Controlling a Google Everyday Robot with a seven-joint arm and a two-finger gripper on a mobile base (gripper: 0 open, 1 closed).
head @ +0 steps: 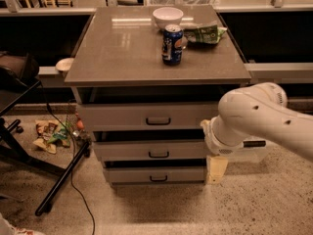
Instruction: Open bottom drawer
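The grey-brown counter [122, 48] has a smooth top that catches a streak of light near its back edge, and all three things on it are in the back right part. A white bowl [167, 17] stands nearest the back, a blue drink can [172, 44] stands upright just in front of it, and a crumpled green bag [208, 33] lies to the right of both. The robot's hand [216, 169] hangs well below the top, off the counter's right front corner and near the floor.

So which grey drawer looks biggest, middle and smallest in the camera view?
Largest: top grey flat-fronted drawer.
Next: middle grey flat-fronted drawer.
Smallest: bottom grey flat-fronted drawer; it is farthest away, so maybe it only looks so.
The cream gripper hangs by its right end.
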